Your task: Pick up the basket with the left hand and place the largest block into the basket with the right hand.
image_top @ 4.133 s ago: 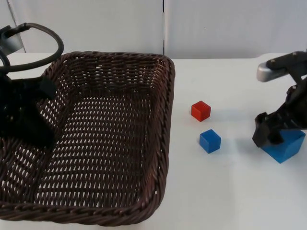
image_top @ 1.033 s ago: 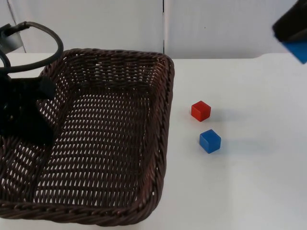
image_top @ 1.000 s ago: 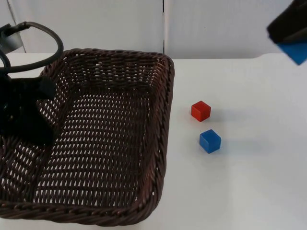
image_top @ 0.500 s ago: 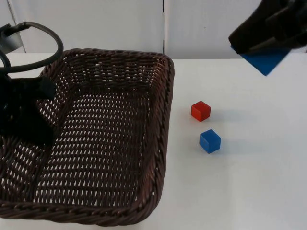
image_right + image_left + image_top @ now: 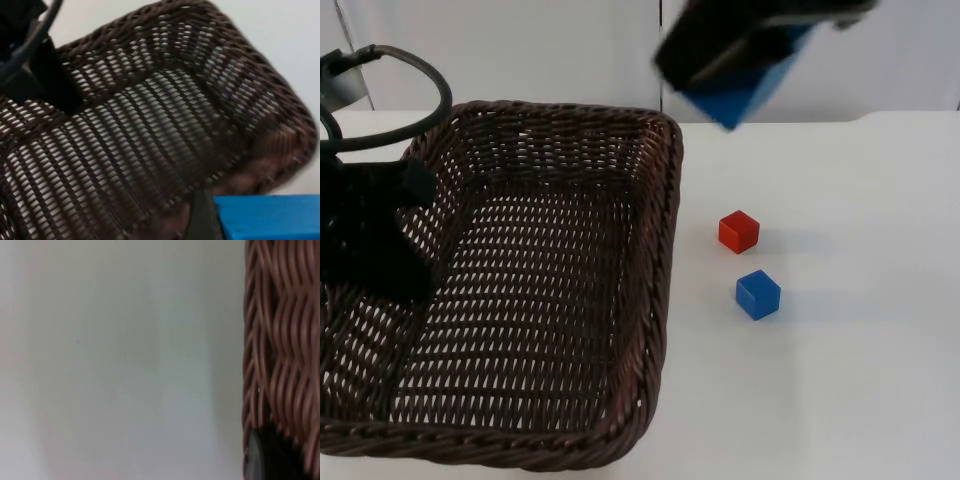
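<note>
- Basket [image 5: 520,300]: dark wicker, gripped at its left wall by the left hand [image 5: 370,240], clenched on the weave.
- Large blue block [image 5: 745,85]: clamped in the right hand [image 5: 720,50], aloft just beside the basket's far right corner.
- Small red block [image 5: 738,231], small blue block [image 5: 758,294]: on the bench [image 5: 840,380].
- Step: carrying. Next: move over the basket's middle, lower, release.

A red cube [image 5: 739,231] and a small blue cube [image 5: 758,294] sit near each other on the white counter [image 5: 840,380], apart, the red one nearer the grey wall [image 5: 550,50].
</note>
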Robot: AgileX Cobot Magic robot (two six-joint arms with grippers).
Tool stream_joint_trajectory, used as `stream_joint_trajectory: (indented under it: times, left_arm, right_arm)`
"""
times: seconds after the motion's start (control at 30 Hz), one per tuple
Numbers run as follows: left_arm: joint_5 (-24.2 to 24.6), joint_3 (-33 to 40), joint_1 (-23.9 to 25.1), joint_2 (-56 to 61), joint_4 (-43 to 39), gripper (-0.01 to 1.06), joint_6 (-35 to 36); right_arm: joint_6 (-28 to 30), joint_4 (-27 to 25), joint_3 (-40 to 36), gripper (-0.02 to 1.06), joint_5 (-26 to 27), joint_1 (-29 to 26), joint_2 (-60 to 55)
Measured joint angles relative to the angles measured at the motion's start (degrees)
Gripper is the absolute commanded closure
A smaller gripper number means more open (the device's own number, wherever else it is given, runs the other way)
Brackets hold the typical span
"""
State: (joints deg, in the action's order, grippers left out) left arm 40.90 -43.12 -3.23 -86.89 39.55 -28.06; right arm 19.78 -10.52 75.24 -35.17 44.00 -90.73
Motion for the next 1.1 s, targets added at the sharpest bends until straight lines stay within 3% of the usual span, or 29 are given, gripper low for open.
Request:
stream_joint_trajectory:
  times: [0.4,0.77,1.03,1.1]
  left_arm:
    - [0.0,0.0,0.0,0.0,0.0,1.05,0.0]
    - [0.0,0.0,0.0,0.0,0.0,1.05,0.0]
    - [0.0,0.0,0.0,0.0,0.0,1.05,0.0]
    - [0.0,0.0,0.0,0.0,0.0,1.05,0.0]
  right_arm:
    - [0.53,-0.1,10.16,1.05,-0.26,4.97,-14.43]
    - [0.53,-0.1,10.74,1.05,7.12,4.97,-20.72]
    - [0.53,-0.1,10.74,1.04,7.99,4.97,-22.63]
    - [0.53,-0.1,10.74,1.0,7.98,4.97,-22.86]
